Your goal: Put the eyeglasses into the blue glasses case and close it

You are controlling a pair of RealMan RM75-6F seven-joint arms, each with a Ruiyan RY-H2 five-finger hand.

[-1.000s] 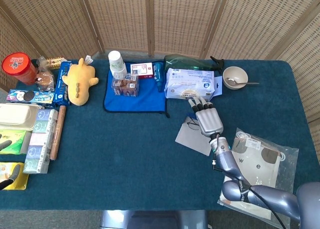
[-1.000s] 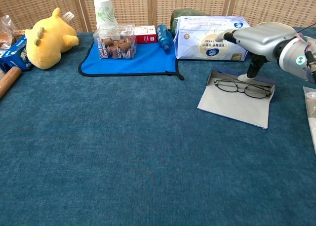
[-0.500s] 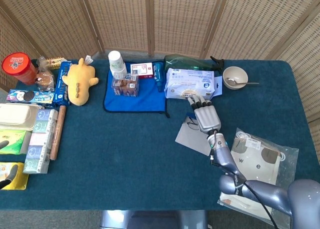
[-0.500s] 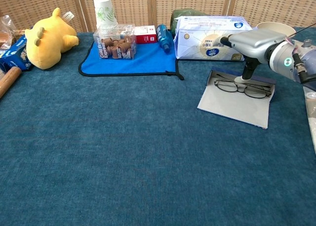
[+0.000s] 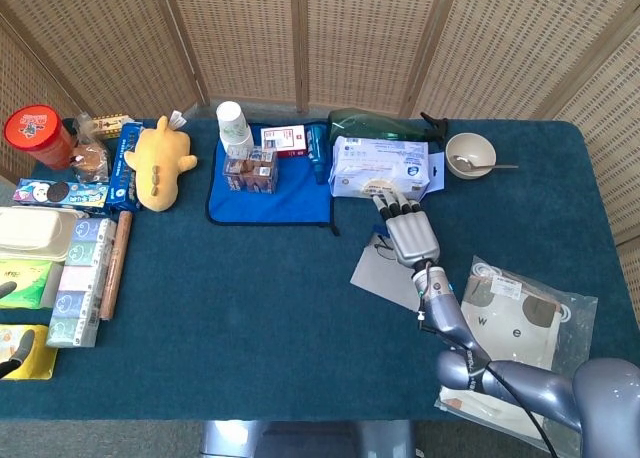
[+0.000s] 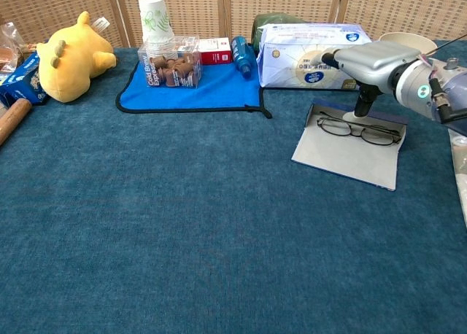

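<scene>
Right hand (image 6: 367,60) shifted slightly back, thumb down behind eyeglasses (image 6: 357,128)

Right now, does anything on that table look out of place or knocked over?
Only small things. The yellow plush toy lies on its side near the far left. The glasses case lies open and flat, with the eyeglasses folded on it, under the right hand. Nothing looks spilled or broken.

Eyeglasses (image 5: 381,243) mostly hidden under the right hand (image 5: 408,235) in head view, left hand (image 5: 12,350) cut off at the frame edge beside the yellow packet (image 5: 36,363), its grasp unreadable
</scene>
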